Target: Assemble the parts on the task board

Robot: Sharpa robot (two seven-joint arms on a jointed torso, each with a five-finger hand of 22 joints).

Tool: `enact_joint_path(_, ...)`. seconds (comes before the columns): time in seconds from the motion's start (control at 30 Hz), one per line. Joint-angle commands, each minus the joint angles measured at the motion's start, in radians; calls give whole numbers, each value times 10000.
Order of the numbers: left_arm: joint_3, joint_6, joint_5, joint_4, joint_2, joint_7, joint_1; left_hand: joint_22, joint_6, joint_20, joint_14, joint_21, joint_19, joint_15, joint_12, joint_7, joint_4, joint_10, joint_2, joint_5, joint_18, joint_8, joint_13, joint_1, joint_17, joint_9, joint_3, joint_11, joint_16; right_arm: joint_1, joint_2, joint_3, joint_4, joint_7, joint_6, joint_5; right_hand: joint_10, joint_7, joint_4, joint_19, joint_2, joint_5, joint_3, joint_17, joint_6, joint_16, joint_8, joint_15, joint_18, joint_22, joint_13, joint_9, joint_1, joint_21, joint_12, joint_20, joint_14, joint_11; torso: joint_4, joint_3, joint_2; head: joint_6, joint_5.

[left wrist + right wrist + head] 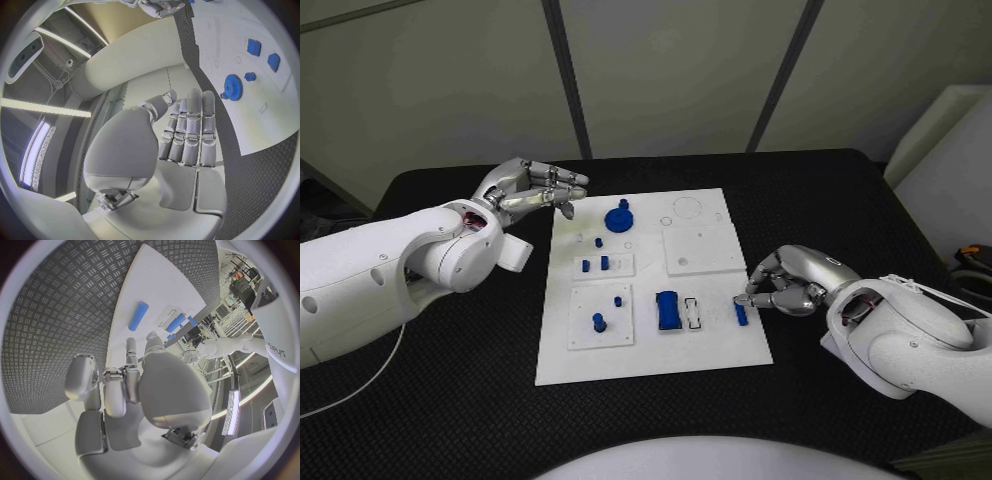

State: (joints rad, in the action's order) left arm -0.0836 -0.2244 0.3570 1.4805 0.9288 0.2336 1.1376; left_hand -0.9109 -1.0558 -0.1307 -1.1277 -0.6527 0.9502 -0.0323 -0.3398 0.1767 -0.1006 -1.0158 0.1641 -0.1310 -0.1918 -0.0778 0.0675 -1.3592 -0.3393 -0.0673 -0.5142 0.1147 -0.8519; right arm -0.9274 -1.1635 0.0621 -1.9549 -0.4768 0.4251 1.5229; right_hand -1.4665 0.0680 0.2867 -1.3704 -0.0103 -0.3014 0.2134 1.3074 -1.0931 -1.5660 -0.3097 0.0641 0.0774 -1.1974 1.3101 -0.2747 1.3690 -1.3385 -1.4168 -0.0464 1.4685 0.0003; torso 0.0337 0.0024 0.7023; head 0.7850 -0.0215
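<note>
The white task board [711, 345] lies mid-table. On it stand a blue gear [619, 218], several small blue pegs [599, 322], a blue block [668, 308] and a blue bar [740, 314] lying near the right edge. My left hand [531, 190] hovers over the board's far left corner, fingers stretched out, holding nothing. My right hand [788, 282] sits at the board's right edge with its fingers curled in, one fingertip just beyond the bar's far end. The left wrist view has my left hand [187, 130] with the gear [234, 87] past it. The bar [138, 316] lies free ahead of my right hand [125, 385].
Black textured table [459, 400] surrounds the board on all sides. The board's far right part [701, 235] carries a raised white plate and round recesses with nothing in them. A white object [942, 140] stands off the table's far right corner.
</note>
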Motion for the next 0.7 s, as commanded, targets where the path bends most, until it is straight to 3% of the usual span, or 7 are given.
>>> enact_joint_path(0.03,-6,52,-21,1,-10,64,1,-9,-62,-28,74,66,-67,-23,-60,22,4,70,-78,7,104,-23,-5,-13,9,5,57,20,67,-2,68,1,61,-279,-622,200,-242,-15,5,4,-130,-45,111,2565,-108,-16,59,36,35,26,1382,13,-63,33,82,8,1007,-73,-16,1,3,27,9)
enact_joint_path(0.7,-7,93,-21,19,22,49,-41,-9,-62,-28,74,66,-67,-23,-60,22,4,70,-78,7,104,-23,-5,-13,9,5,57,20,67,29,540,-9,429,-716,-1512,790,-212,-85,-24,23,-182,-58,198,2548,-272,-7,1,73,42,57,1343,-41,-84,61,144,38,1003,-125,-18,-6,3,127,24)
